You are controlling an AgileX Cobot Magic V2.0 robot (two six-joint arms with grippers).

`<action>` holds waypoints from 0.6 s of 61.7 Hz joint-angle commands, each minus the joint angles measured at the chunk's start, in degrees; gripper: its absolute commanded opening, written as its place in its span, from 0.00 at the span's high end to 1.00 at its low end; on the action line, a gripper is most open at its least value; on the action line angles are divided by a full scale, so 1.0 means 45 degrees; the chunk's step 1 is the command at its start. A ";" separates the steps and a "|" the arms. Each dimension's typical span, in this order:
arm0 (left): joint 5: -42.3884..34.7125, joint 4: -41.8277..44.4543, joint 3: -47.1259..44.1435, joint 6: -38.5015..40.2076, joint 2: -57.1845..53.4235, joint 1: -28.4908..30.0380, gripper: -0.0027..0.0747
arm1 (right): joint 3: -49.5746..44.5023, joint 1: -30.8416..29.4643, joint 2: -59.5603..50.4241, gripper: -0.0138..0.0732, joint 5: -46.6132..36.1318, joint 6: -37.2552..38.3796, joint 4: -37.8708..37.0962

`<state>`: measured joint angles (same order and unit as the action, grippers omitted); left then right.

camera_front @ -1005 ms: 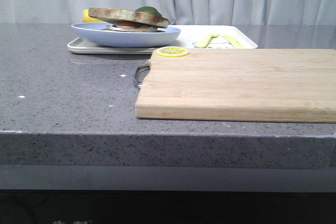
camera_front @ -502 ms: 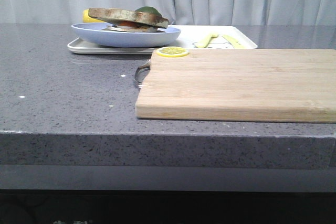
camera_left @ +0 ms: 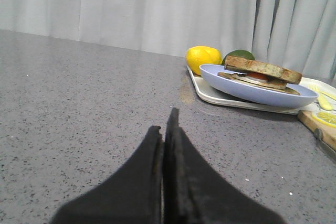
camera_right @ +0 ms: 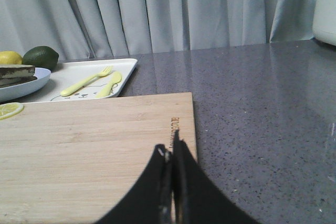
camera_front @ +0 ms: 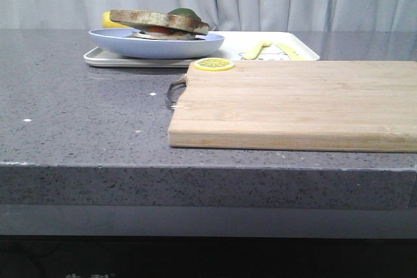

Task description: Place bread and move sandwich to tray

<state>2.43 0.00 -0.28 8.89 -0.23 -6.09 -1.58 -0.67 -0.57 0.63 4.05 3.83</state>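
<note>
**Sandwich sits on tray as both grippers rest closed**

The sandwich (camera_front: 159, 24), brown-crusted greenish-tan bread over fried egg, lies on a round pale-blue plate (camera_front: 156, 45) standing on the left part of the flat white rectangular tray (camera_front: 260, 38) at the far side of the grey speckled stone counter (camera_front: 78, 115). The top slice of bread (camera_left: 262, 68) caps it. A wooden cutting board (camera_front: 293, 102) lies just in front, a lemon slice (camera_front: 214, 64) at its corner. The left gripper (camera_left: 165, 129) and right gripper (camera_right: 170, 153) both have fingers pressed together, holding nothing.

Wooden cutting board (camera_front: 296, 102), lemon slice (camera_front: 214, 64) at its corner.
</note>
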 commanded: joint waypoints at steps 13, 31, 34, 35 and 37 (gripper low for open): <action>-0.1075 -0.0073 -0.0010 0.0082 -0.0282 -0.0090 0.99 | 0.0036 -0.0077 -0.0242 0.92 -0.0978 -0.0002 -0.0162; -0.1075 -0.0073 -0.0010 0.0082 -0.0282 -0.0090 0.99 | 0.0036 -0.0077 -0.0230 0.92 -0.0968 -0.0002 -0.0162; -0.1075 -0.0073 -0.0010 0.0082 -0.0282 -0.0090 0.99 | 0.0036 -0.0077 -0.0230 0.92 -0.0968 -0.0002 -0.0162; -0.1075 -0.0073 -0.0010 0.0082 -0.0282 -0.0090 0.99 | 0.0036 -0.0077 -0.0230 0.92 -0.0968 -0.0002 -0.0162; -0.1075 -0.0073 -0.0010 0.0082 -0.0282 -0.0090 0.99 | 0.0036 -0.0077 -0.0230 0.92 -0.0968 -0.0002 -0.0162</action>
<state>2.43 0.00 -0.28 8.89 -0.23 -6.09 -1.58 -0.67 -0.57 0.63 4.05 3.83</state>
